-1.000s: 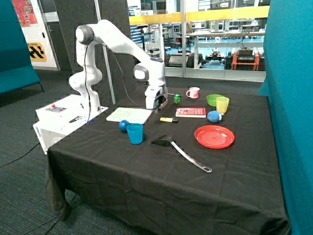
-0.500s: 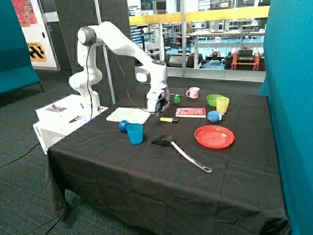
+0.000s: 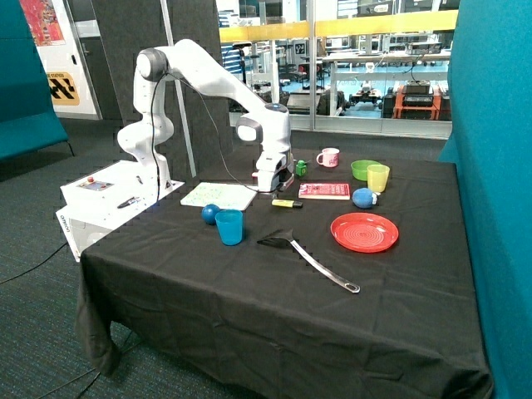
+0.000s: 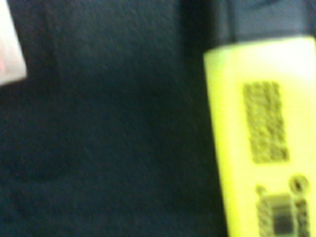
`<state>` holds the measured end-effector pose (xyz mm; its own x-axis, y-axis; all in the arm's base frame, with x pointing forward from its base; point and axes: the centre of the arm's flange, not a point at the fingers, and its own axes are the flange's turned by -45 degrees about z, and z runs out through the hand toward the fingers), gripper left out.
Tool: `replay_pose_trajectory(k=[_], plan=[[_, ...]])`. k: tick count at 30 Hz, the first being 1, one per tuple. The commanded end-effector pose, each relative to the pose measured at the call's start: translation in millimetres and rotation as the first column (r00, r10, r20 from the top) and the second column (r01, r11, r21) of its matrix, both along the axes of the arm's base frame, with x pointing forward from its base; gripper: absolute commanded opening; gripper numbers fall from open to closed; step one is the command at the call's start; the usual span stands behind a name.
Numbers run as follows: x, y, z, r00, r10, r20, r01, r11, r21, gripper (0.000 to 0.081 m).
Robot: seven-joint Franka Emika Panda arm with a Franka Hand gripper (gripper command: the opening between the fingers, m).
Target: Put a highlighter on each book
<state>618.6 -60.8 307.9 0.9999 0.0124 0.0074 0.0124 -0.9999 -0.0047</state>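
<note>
- the gripper sits low over the black tablecloth, between the white book and the yellow highlighter; whether its fingers are apart or closed cannot be told, and nothing is seen held in it.
- in the wrist view the yellow highlighter fills one side, cut off by the picture's edge, its black end just in view; a pale corner at the opposite edge cannot be identified.
- the highlighter's body carries a dark printed block and a small symbol panel, but no word can be read.
- in the outside view the yellow highlighter lies on the cloth just near of the red book, not on either book; the red book's pale print is too small to read.
- a red highlighter cannot be made out anywhere.
- around them: a green cube and a pink mug at the far side, a green bowl, a yellow cup and a blue ball to the right, a red plate nearer.
- near of the white book stand a small blue ball and a blue cup; a black spatula lies in the middle.
</note>
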Motion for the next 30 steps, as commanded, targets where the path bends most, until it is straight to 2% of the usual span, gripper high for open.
replay_pose_trajectory(k=[1, 15, 30], plan=[[16.9, 8.8, -1.9, 1.0, 0.007, -0.0073, -0.007, 1.0, -0.0048, 0.0459], [27.8, 11.0, -18.9, 1.0, 0.009, -0.0073, -0.009, 1.0, -0.0048, 0.0388], [38.6, 2.5, -16.1, 1.0, 0.027, -0.0073, -0.027, 1.0, -0.0048, 0.039]])
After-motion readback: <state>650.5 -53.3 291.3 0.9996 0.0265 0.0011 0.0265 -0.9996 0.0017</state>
